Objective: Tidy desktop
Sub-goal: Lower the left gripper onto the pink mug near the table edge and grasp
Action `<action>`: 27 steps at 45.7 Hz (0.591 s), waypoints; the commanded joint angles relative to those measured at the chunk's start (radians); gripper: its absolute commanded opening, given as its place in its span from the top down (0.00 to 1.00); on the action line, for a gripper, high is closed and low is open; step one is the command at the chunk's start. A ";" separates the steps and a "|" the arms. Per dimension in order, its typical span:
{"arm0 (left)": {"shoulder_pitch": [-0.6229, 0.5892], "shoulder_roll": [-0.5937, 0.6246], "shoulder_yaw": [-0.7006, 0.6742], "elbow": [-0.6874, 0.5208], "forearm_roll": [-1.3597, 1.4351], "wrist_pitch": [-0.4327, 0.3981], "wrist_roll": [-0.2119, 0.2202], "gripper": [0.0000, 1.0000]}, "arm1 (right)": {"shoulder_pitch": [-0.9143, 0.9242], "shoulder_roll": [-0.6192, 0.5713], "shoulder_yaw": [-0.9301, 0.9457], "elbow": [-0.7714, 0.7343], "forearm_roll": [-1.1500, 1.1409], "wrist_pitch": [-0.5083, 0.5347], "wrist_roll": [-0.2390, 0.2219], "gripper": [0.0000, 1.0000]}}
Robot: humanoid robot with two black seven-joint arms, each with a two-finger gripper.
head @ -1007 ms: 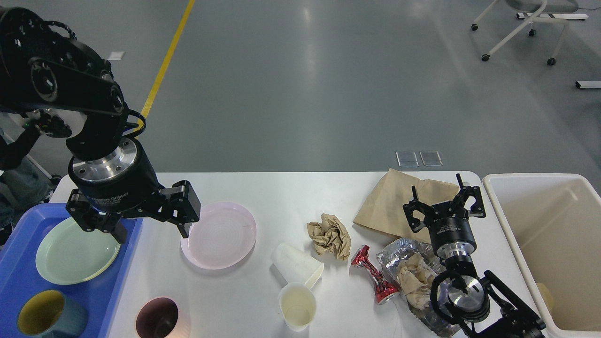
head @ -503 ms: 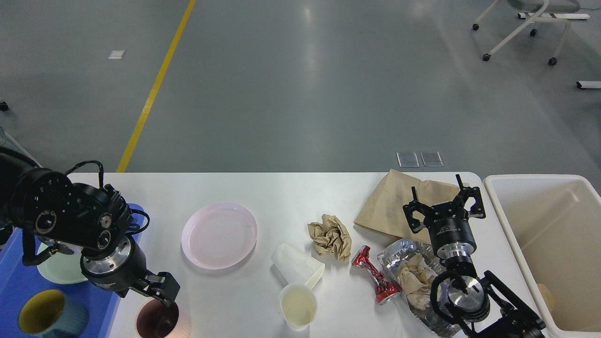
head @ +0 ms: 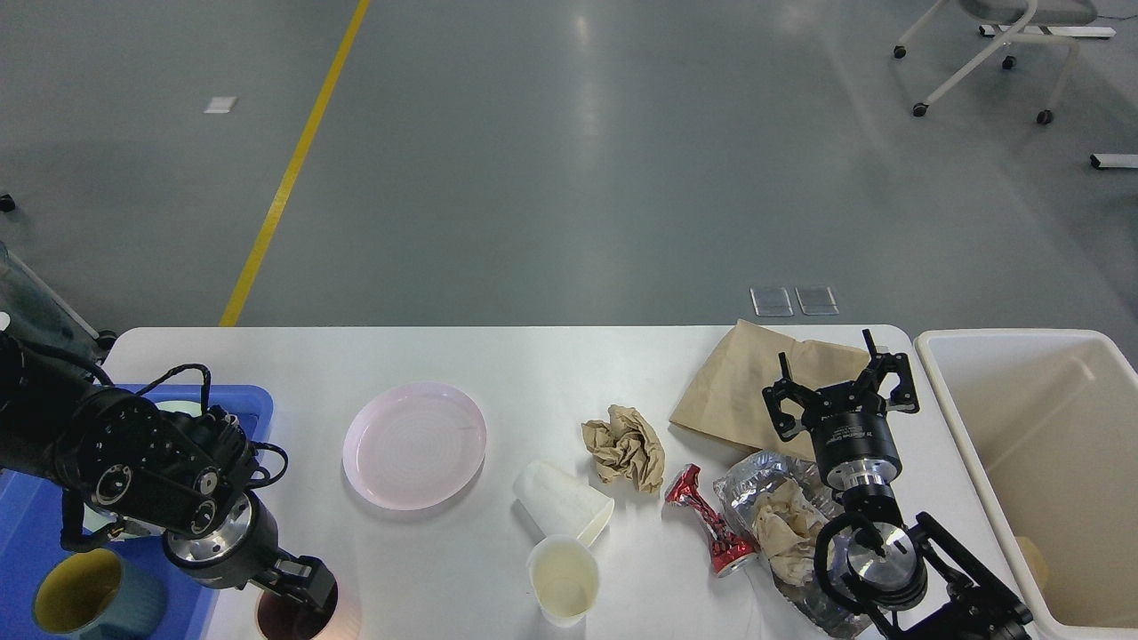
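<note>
Left end effector (head: pixel 298 582) lower, now above desktop (head: pixel 551 364) front edge.

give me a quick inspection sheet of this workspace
surface: white desktop, partly littered.
job's things: pink plate, dark cup, both on the desktop; blue tray holding a yellow-lined mug.
clutter: crumpled brown paper, brown bag, crushed red can, foil wrapper, two paper cups, one lying tipped.
grippers: left tool at the dark cup's rim, state unclear; right tool open over the brown bag.
cables: black cable looped on the left arm.
surroundings: cream bin at right; chair on grey floor.
</note>
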 commanded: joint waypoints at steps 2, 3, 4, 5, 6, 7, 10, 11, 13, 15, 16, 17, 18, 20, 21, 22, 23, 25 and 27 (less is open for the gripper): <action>0.037 -0.001 0.000 0.024 0.013 0.002 0.000 0.28 | 0.000 0.000 0.000 0.000 0.000 0.000 0.000 0.00; 0.043 -0.002 0.000 0.027 0.016 0.002 0.000 0.29 | 0.000 -0.001 0.000 0.000 0.000 0.000 0.000 0.00; 0.050 -0.002 0.000 0.033 0.018 0.002 0.000 0.30 | 0.000 0.000 0.000 0.000 0.000 0.000 0.000 0.00; 0.054 -0.002 0.000 0.039 0.018 0.002 0.000 0.32 | 0.000 0.000 0.000 0.000 0.000 0.000 0.000 0.00; 0.060 -0.004 0.000 0.044 0.018 0.002 0.001 0.36 | 0.000 0.000 0.000 0.000 0.000 0.000 0.000 0.00; 0.065 -0.007 -0.002 0.050 0.016 0.002 0.005 0.42 | 0.000 0.000 0.000 0.000 0.000 0.000 0.000 0.00; 0.077 -0.011 -0.013 0.062 0.004 0.002 0.005 0.63 | 0.000 0.000 0.000 0.000 0.000 0.000 0.000 0.00; 0.079 -0.010 -0.016 0.066 0.001 0.001 0.005 0.67 | 0.000 0.000 0.000 0.000 0.000 0.000 0.000 0.00; 0.080 -0.008 -0.022 0.070 -0.001 -0.002 0.006 0.74 | 0.000 0.000 0.000 0.000 0.000 0.000 0.000 0.00; 0.080 -0.007 -0.022 0.072 -0.002 -0.002 0.005 0.80 | 0.000 0.000 0.000 0.000 0.000 0.000 0.000 0.00; 0.080 -0.007 -0.022 0.075 -0.002 -0.004 0.005 0.82 | 0.000 0.000 0.000 0.000 0.000 0.000 0.000 0.00; 0.082 -0.008 -0.022 0.075 -0.002 -0.002 0.005 0.86 | 0.000 0.000 0.000 0.000 0.000 0.000 0.000 0.00; 0.083 -0.008 -0.022 0.076 -0.002 -0.002 0.005 0.88 | 0.000 0.000 0.000 0.000 0.000 0.000 0.000 0.00; 0.086 -0.005 -0.022 0.081 -0.002 -0.006 0.003 0.92 | 0.000 0.000 0.000 0.000 0.000 0.000 0.000 0.00; 0.086 -0.005 -0.022 0.082 -0.002 -0.009 0.001 0.94 | 0.000 -0.001 0.000 0.000 0.000 0.000 0.000 0.00; 0.086 -0.005 -0.022 0.084 -0.002 -0.009 0.001 0.96 | 0.000 0.000 0.000 0.000 0.000 0.000 0.000 0.00; 0.088 -0.005 -0.022 0.085 -0.002 -0.009 0.001 0.96 | 0.000 0.000 0.000 0.000 0.000 0.000 0.000 0.00; 0.089 -0.005 -0.022 0.087 -0.002 -0.012 0.000 1.00 | 0.000 0.000 0.000 0.000 0.000 0.000 0.000 0.00; 0.091 -0.005 -0.022 0.087 -0.004 -0.013 0.000 1.00 | 0.000 0.000 0.000 0.000 0.000 0.000 0.000 0.00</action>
